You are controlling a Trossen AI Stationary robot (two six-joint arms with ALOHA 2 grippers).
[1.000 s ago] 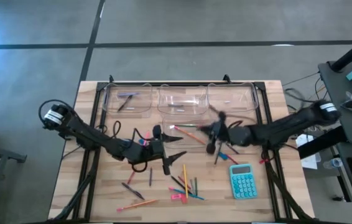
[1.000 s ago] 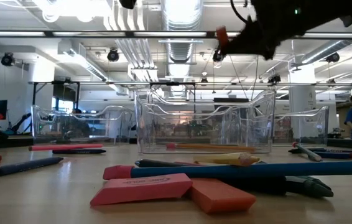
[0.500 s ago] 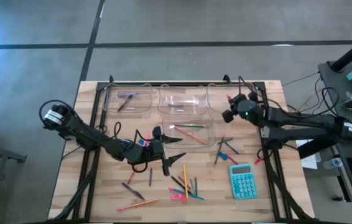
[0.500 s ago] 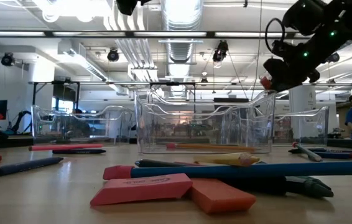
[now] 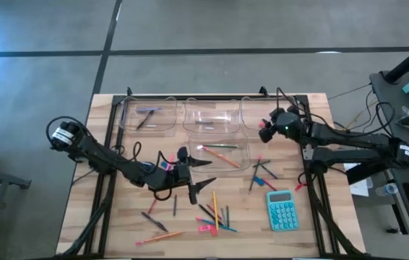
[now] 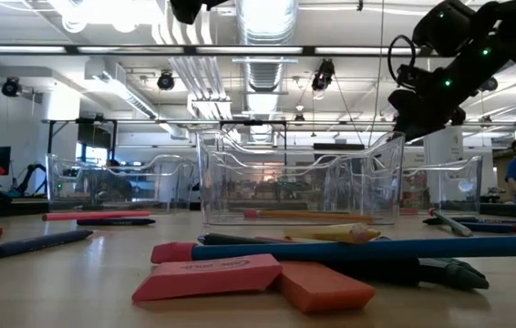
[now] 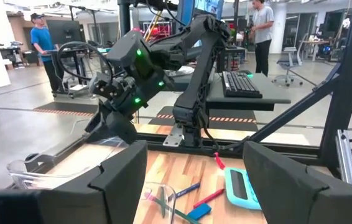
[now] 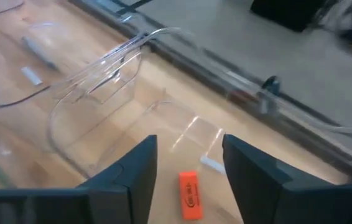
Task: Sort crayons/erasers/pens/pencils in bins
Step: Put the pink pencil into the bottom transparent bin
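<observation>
My right gripper [image 5: 264,132] hangs open over the far right bin [image 5: 271,110]; it also shows in the low view [image 6: 415,123]. An orange-red eraser [image 8: 189,194] lies flat on that bin's floor, below and between the fingers and apart from them. My left gripper [image 5: 206,172] is open and empty over the table's middle, beside the near middle bin [image 5: 222,154], which holds pencils [image 5: 215,148]. Dark pens lie in the far left bin [image 5: 147,115]. Loose pencils, pens and crayons [image 5: 213,213] lie on the near part of the table.
A teal calculator [image 5: 281,209] lies near right. A far middle bin [image 5: 212,115] stands between the outer two. Two pink-red erasers [image 6: 208,276] and a blue stick [image 6: 367,248] lie close to the low camera. People stand in the room beyond the table.
My right gripper has gone from the table's middle down and toward the far right bin, carrying a red eraser at its tips. Over the bin it has let go, and the eraser now lies on the bin's floor.
</observation>
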